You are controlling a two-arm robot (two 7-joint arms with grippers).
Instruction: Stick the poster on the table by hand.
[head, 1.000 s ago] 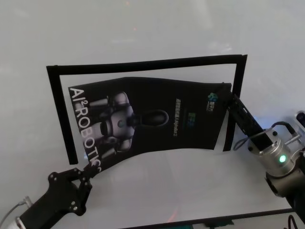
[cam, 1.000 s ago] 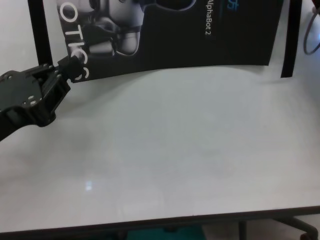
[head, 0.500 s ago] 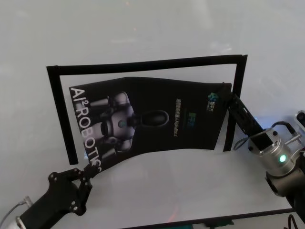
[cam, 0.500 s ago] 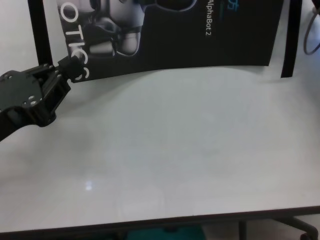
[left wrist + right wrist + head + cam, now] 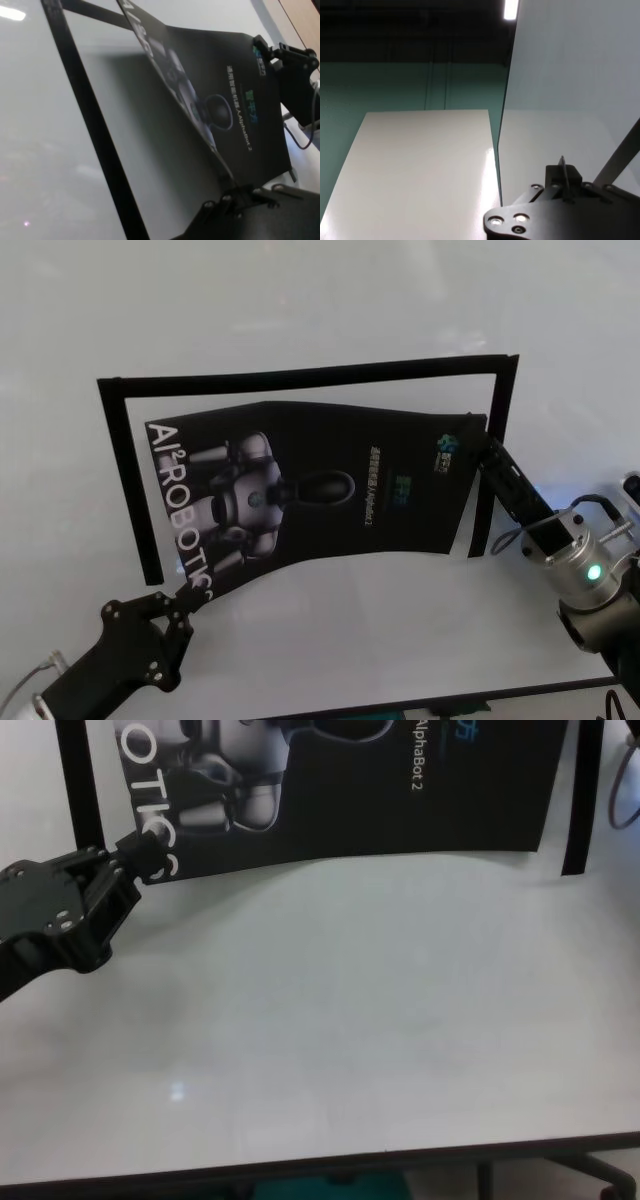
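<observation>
A large, thin, glossy black poster (image 5: 320,485) hangs in the air just above a white surface (image 5: 400,620), stretched between two robot arms. It shows a silver-grey robot figure, white lettering along its left end, and a small "AlphaBot 2" caption. The sheet sags and bows along its near edge, and the left wrist view shows it tilted, casting a shadow on the surface below. It sits inside an open frame of black tape strips (image 5: 300,377) laid on the surface, with the far strip and both side strips visible.

The poster looks very light and floppy, with no stiffness of its own, so it probably needs support at two opposite corners to stay spread. Its glossy finish likely makes it slippery and easy to crease, so edge and corner grips seem safest.

The left pincer (image 5: 140,855), a black boxy unit with small screws, is at the near-left corner, its short fingers closed on the corner by the lettering. The right pincer (image 5: 483,452) reaches in from the right, at the poster's far-right corner near the right tape strip. In the right wrist view a thin sheet edge stands clamped between its closed fingers.
</observation>
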